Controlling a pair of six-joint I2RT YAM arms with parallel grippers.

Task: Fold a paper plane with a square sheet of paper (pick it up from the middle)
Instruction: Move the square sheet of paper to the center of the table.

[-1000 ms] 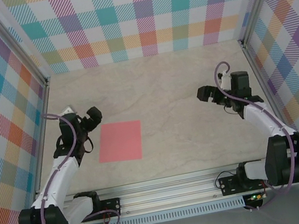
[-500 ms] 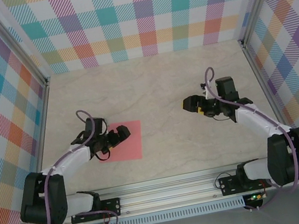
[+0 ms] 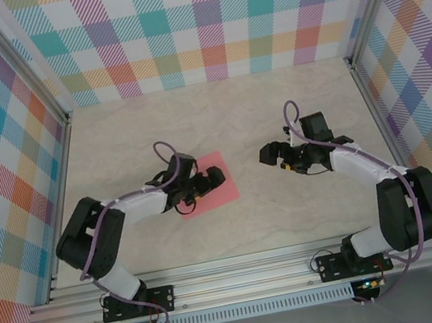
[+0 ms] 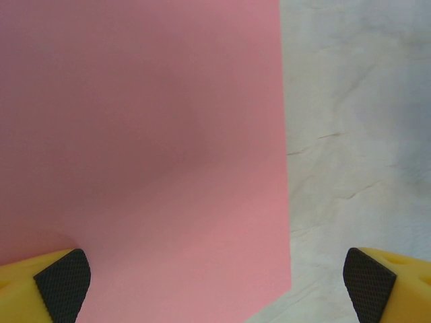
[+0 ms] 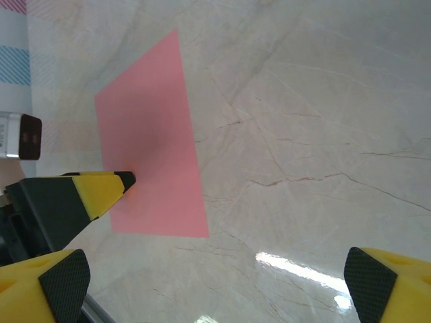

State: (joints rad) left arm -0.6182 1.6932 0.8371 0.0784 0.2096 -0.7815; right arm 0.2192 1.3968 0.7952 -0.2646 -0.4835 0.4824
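The square sheet of paper lies flat on the marble table, turned a little out of square. My left gripper is stretched out low over it, open. In the left wrist view the pink paper spreads under the wide-apart fingertips, and its right edge and a near corner show. My right gripper hovers open to the right of the sheet, apart from it. The right wrist view looks across at the paper, with a yellow finger of the left gripper pressing on it.
Bare marble table surrounds the sheet. Checked walls close the back and both sides. An aluminium rail runs along the near edge by the arm bases.
The left arm has swung right and stretched out, and the pink sheet has slid right and rotated under it. The right gripper has moved slightly left toward the sheet.
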